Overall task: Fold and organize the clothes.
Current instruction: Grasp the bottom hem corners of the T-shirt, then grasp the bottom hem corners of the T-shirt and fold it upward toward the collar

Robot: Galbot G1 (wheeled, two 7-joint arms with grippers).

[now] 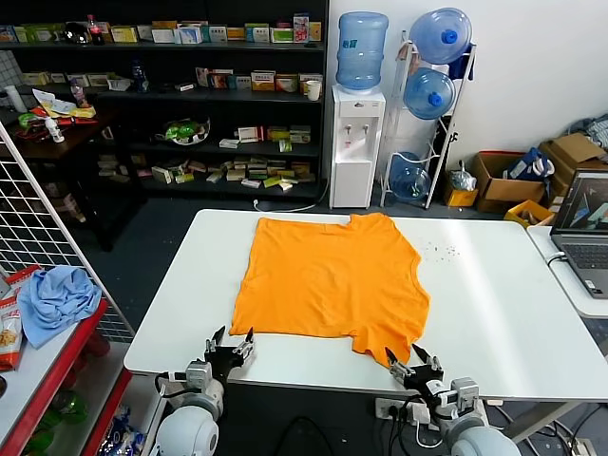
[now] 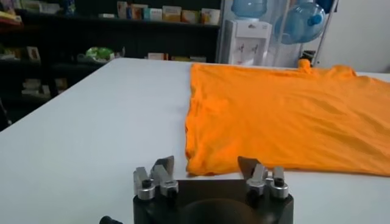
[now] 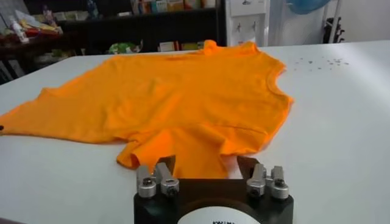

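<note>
The orange T-shirt [image 1: 328,280] lies spread flat on the white table [image 1: 494,304], plain side up, with its collar toward the right. My left gripper [image 1: 231,344] stands open at the table's near edge, just short of the shirt's near left corner [image 2: 204,159]. My right gripper [image 1: 407,359] is open too, at the near right, with the rumpled sleeve [image 3: 183,149] lying just beyond its fingertips. In the left wrist view the left gripper [image 2: 206,163] holds nothing. The right gripper [image 3: 206,161] is empty in its own view as well.
A laptop [image 1: 589,228] sits on a side table at the right. A light blue cloth [image 1: 57,299] lies on a red shelf at the left. Behind the table stand a water dispenser [image 1: 356,142], bottle rack, stocked shelves and cardboard boxes. Small specks [image 1: 442,252] dot the table.
</note>
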